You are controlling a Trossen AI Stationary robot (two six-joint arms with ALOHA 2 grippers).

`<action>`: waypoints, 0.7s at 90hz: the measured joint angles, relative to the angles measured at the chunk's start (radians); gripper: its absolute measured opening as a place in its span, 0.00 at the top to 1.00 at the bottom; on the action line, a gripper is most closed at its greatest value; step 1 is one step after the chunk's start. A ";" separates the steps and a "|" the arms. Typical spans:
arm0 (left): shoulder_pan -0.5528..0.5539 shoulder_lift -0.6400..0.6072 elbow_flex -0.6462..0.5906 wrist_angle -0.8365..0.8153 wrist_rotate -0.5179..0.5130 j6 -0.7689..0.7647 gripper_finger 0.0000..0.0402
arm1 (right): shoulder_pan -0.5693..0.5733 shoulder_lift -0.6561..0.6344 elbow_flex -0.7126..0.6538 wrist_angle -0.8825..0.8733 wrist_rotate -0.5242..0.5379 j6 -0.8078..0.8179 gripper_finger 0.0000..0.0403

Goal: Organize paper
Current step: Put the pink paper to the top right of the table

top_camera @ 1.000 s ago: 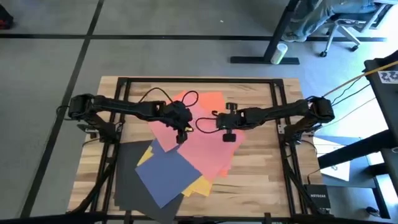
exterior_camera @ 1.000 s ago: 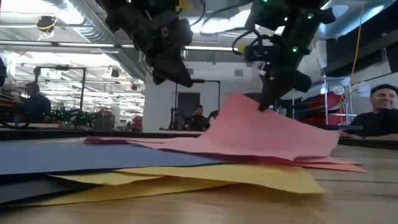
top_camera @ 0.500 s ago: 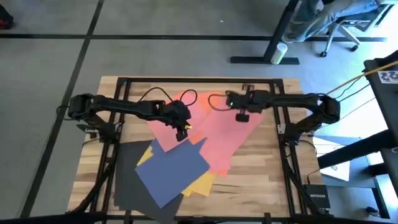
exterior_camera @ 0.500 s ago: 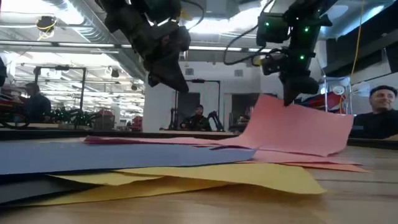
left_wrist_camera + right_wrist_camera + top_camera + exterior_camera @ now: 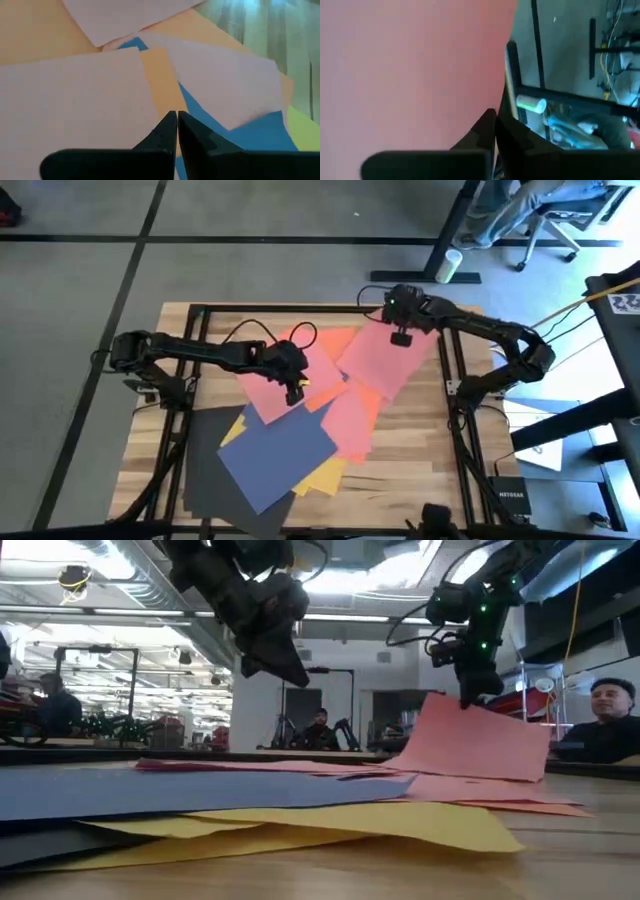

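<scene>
Right tool (image 5: 402, 337) is seen in the upper right of the high view, pinched shut on the far edge of a pink sheet (image 5: 385, 358), which is lifted and tilted there in the low view (image 5: 470, 737). Left tool (image 5: 293, 393) is held at the centre-left, its fingers (image 5: 172, 131) pressed together with nothing between them, above another pink sheet (image 5: 285, 380). The desk (image 5: 420, 450) is covered across its middle by the overlapping paper: a dark grey sheet (image 5: 205, 470) at the lower left, a navy blue sheet (image 5: 275, 455) over it, yellow (image 5: 320, 478) showing beneath, an orange sheet (image 5: 335, 340) under the pink ones. A person (image 5: 612, 730) is seated at the right edge of the low view.
</scene>
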 joint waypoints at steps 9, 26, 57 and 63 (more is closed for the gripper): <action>0.000 0.000 0.000 0.020 0.000 -0.002 1.00 | -0.031 0.007 0.000 0.033 -0.079 -0.107 1.00; 0.000 0.000 0.000 0.035 0.000 -0.005 1.00 | -0.074 0.045 0.000 0.036 -0.227 -0.309 1.00; 0.000 0.000 0.000 0.039 0.000 -0.016 1.00 | -0.092 0.109 0.000 0.037 -0.280 -0.518 1.00; 0.000 0.000 0.000 0.040 0.000 -0.016 1.00 | -0.091 0.116 0.000 0.046 -0.269 -0.562 1.00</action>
